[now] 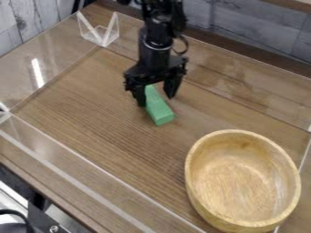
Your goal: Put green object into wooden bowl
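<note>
green block [159,108] lying flat on wooden surface [97,127], up-left of wooden bowl [242,178] and apart from it | pincer [155,86] standing apart, fingers straddling block's far end, pointing down

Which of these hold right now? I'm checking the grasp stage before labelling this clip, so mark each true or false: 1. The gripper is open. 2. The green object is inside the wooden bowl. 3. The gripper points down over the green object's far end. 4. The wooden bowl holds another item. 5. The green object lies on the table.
1. True: the gripper stands open, a finger on each side of the green object.
2. False: the green object lies on the table, apart from the wooden bowl.
3. True.
4. False: the wooden bowl is empty.
5. True: it lies flat on the wood, not lifted.
</note>
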You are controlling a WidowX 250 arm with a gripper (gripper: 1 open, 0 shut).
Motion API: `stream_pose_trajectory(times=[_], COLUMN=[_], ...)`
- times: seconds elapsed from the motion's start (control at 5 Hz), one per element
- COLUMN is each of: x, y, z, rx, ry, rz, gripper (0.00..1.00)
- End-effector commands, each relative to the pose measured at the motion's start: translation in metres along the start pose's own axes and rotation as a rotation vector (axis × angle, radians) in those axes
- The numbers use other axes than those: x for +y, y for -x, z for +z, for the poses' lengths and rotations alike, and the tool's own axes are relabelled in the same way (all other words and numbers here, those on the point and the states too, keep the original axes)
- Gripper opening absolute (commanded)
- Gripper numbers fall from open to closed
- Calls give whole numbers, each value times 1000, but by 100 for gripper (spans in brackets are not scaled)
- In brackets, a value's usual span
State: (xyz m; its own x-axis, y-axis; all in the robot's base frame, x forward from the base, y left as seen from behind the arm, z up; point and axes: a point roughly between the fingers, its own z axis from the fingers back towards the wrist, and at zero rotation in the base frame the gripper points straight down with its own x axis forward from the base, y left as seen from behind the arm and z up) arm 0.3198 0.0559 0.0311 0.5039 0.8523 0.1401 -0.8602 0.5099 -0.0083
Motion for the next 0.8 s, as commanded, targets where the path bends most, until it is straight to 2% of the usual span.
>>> stream_pose_trajectory(times=[0.0, 0.4, 0.6], x=[-10, -6, -6], y=[2, -6, -17], z=[9, 7, 1], rx=[-6, 28, 44], ry=[22, -15, -29], rz=[27, 202, 265], gripper=[100, 100, 100])
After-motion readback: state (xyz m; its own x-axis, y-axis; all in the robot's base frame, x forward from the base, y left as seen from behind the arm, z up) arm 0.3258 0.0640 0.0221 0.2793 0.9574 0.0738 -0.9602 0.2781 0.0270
